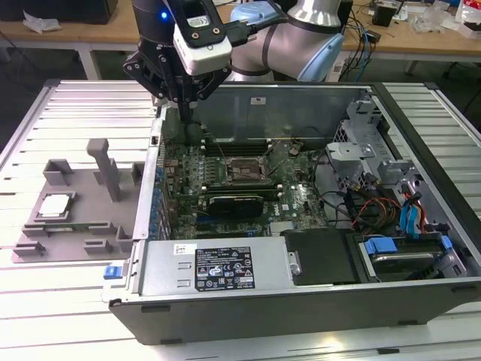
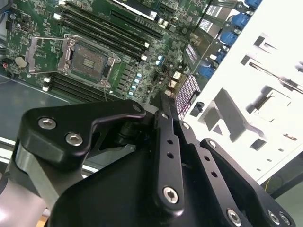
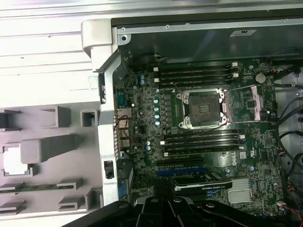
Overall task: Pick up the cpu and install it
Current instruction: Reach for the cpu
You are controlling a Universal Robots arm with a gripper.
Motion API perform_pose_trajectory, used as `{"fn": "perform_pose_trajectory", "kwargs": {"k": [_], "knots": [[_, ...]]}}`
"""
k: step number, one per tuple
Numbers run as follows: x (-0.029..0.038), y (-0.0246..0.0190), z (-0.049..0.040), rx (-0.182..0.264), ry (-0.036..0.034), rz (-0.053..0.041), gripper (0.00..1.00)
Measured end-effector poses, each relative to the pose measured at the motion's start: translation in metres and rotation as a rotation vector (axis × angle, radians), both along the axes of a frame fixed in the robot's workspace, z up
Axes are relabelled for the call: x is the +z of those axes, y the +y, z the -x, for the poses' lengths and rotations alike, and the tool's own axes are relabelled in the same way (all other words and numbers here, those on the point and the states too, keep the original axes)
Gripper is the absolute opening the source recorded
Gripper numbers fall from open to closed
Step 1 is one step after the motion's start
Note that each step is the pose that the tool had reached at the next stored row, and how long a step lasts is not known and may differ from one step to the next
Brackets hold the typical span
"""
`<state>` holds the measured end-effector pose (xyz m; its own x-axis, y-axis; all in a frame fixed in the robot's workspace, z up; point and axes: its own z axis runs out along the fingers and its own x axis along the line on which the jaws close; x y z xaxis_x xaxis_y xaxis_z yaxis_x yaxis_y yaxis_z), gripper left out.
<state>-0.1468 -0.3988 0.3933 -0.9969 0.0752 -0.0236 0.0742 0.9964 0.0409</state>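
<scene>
A: Where is the pincer (image 1: 185, 113), and how does it stand?

B: It hangs tip down over the far corner of the open computer case (image 1: 338, 304), the corner on the exterior view's left. It is high above the edge of the green board (image 1: 301, 199). In the exterior view it tapers to 1 point, so its jaws look pressed together with nothing between them.

A: What lies nearest under it?

B: The board's small parts beside the case wall. Further in is the socket (image 3: 203, 106), between 2 banks of black memory slots (image 3: 201, 142). Its dark middle is uncovered and its metal flap (image 3: 258, 101) lies folded back beside it.

A: And the cpu?

B: The cpu (image 1: 55, 204) lies flat in a square recess of the grey holder (image 1: 75, 226). The holder is outside the case, on the worktop (image 1: 68, 301), toward the edge on the exterior view's left. In the first wrist view the cpu (image 3: 13, 161) shows as a pale square. It is well apart from the pincer, with the case wall between them.

A: Anything else in the case?

B: A grey box (image 1: 161, 267) with a black label (image 1: 224, 268) runs along the near wall. A black card (image 1: 237, 203) sits just behind it on the board. A metal cage (image 1: 361, 143) with blue clips (image 1: 409, 214) below it stands on the side at the exterior view's right.
</scene>
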Motion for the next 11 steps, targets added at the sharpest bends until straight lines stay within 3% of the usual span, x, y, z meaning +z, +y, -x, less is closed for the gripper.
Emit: {"fn": "perform_pose_trajectory", "kwargs": {"k": [11], "knots": [[0.0000, 0.0000, 0.0107, 0.000, -0.0005, 0.0000, 0.11]]}}
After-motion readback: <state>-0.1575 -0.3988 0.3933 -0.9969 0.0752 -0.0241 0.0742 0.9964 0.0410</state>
